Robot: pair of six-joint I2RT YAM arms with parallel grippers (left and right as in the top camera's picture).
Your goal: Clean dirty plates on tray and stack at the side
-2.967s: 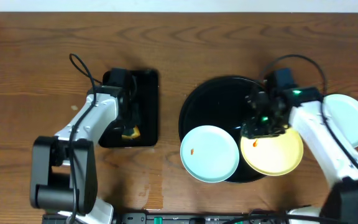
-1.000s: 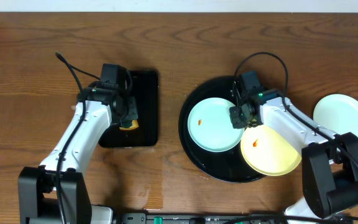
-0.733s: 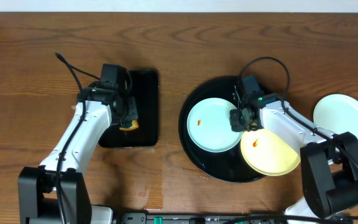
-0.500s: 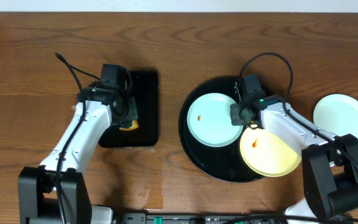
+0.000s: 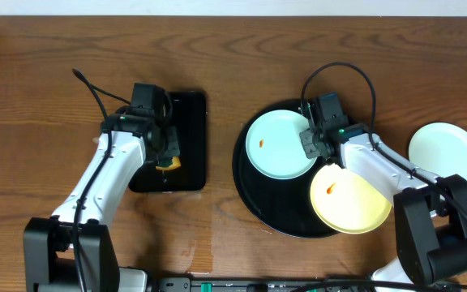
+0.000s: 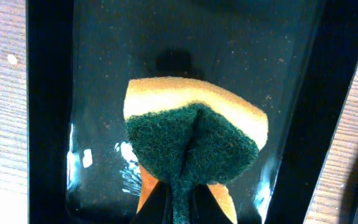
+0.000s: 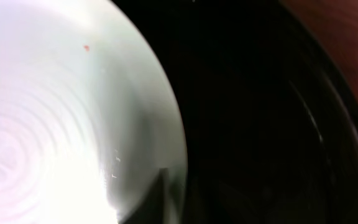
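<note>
Wood tabletop [image 5: 217, 49] overhead; the wrist view shows left pincer [image 6: 182, 194] pinching sponge [image 6: 191, 121], right pincer [image 5: 313, 144] seemingly gripping blue plate [image 5: 276, 148].

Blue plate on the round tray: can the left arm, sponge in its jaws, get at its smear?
Probably yes. The left gripper holds the sponge at the small tray; bare table lies between, and the right gripper grips the blue plate only at its right rim, smear uncovered.

Grained wooden table [image 5: 39, 49], glossy black tray [image 5: 272, 204], rough green-topped sponge [image 6: 191, 140]
</note>
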